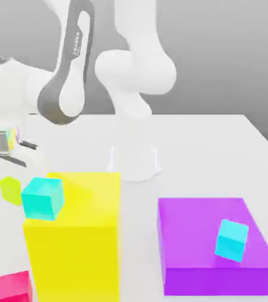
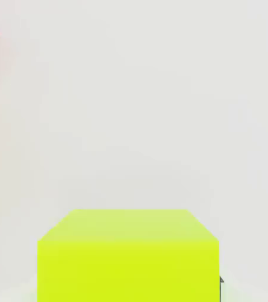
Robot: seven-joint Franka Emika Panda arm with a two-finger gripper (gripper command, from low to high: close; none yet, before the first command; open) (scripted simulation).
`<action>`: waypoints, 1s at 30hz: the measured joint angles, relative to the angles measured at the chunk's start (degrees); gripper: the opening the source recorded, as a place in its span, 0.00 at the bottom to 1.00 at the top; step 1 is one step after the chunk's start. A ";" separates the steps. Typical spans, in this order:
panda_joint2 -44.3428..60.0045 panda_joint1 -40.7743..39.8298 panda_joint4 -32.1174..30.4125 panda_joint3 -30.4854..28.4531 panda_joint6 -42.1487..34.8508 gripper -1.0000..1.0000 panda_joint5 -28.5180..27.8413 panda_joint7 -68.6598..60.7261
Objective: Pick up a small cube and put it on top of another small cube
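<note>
Lime cube, one, small, in the grip of the end effector.

Position: under the hand in the exterior view, in line with the end effector; square form, no long axis; clearance over the counter cannot be told. End effector: closed to the cube's width, a finger to either side, nothing else held. Onward relation: cyan cube, on the yellow block, lies toward the exterior view's right of the lime cube; second cyan cube, on the purple block, well apart that way. Which is the intended base, these or the pink cube, is undetermined.
</note>
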 joint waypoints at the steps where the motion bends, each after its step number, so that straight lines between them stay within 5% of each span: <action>1: -0.46 0.85 1.42 0.54 -1.37 0.00 0.35 1.78; 11: -4.61 8.56 15.01 8.86 -14.66 0.00 3.67 20.19; 30: -5.81 28.63 19.18 30.49 -21.51 0.00 8.29 27.63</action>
